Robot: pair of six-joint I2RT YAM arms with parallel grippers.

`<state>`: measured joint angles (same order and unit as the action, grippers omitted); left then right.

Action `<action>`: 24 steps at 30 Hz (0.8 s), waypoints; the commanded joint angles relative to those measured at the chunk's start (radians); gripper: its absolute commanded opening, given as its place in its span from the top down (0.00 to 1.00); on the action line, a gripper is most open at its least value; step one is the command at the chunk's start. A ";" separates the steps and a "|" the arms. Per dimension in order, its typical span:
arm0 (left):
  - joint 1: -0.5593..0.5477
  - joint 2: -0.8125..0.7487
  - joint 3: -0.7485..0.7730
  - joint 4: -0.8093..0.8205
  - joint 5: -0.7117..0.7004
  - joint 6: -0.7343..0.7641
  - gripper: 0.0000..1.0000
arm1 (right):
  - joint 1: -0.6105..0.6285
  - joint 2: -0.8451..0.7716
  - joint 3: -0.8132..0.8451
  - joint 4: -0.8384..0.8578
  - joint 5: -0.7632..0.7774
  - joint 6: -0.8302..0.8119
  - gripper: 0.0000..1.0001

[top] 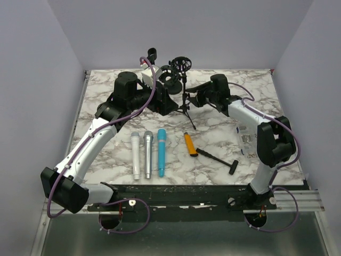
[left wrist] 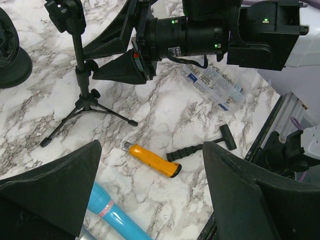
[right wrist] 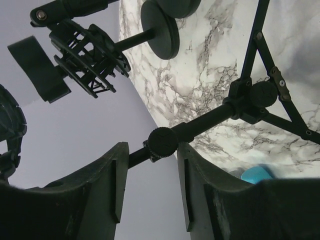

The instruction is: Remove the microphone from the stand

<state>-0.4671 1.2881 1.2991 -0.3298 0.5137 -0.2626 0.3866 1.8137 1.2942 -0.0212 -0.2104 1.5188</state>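
The microphone (top: 181, 64) appears to sit in the black spider-cage shock mount (right wrist: 85, 55) at the top of the thin black tripod stand (left wrist: 80, 65), at the far middle of the white marble table (top: 224, 144). It is black on black, and I cannot separate its body cleanly from the cage around it. The main risk is the stand itself: it looks light and top-heavy on spindly legs, so a pull on the microphone could tip or drag the whole thing if the pole is not firmly held. The right gripper (right wrist: 152, 147) has a finger on each side of the pole, right at a round knurled knob (right wrist: 162, 142). The jaws are partway in, and I cannot tell whether the pads actually press. A hold on that knob could slip or turn it loose. The left gripper (left wrist: 152, 145) is spread wide and holds nothing, hovering above the table near the tripod's feet. Its broad fingers could catch the cage's elastic cords rather than the microphone, and the blue handheld microphone (top: 161, 152) lying nearer the arms is an easy wrong target.
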 commanded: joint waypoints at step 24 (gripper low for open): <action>-0.006 -0.010 0.007 0.024 0.032 -0.006 0.16 | 0.016 0.041 0.087 -0.177 0.163 0.027 0.61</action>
<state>-0.4671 1.2881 1.2991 -0.3298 0.5148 -0.2630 0.3981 1.8309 1.3441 -0.1604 -0.0853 1.5593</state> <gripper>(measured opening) 0.845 0.437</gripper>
